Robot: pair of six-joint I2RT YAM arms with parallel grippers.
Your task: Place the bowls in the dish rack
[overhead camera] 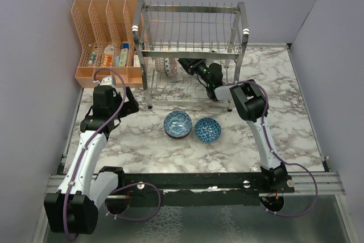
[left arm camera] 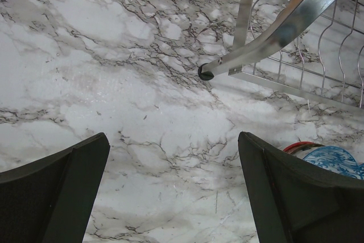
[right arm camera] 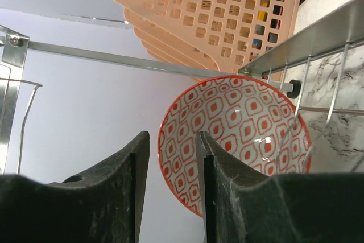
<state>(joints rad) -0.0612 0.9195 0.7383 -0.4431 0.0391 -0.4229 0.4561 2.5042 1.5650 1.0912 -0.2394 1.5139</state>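
Note:
The chrome dish rack [overhead camera: 190, 49] stands at the back of the table. A red-patterned bowl [right arm camera: 244, 123] stands on edge in its lower tier; from above its dotted outside [overhead camera: 165, 65] shows. My right gripper [right arm camera: 170, 152] reaches into the lower tier [overhead camera: 186, 64]. Its jaws are a little apart and straddle the bowl's rim without clamping it. A blue bowl [overhead camera: 177, 124] sits on top of a red-rimmed one in front of the rack, with a second blue bowl [overhead camera: 207, 130] beside it. My left gripper [overhead camera: 128, 107] is open and empty over bare marble [left arm camera: 173, 192].
An orange mesh organiser [overhead camera: 105, 41] with small items stands left of the rack and shows behind the bowl [right arm camera: 216, 9]. The rack's rubber-tipped front-left foot [left arm camera: 205, 73] is just ahead of my left gripper. The stacked blue bowl [left arm camera: 327, 157] peeks out past its right finger.

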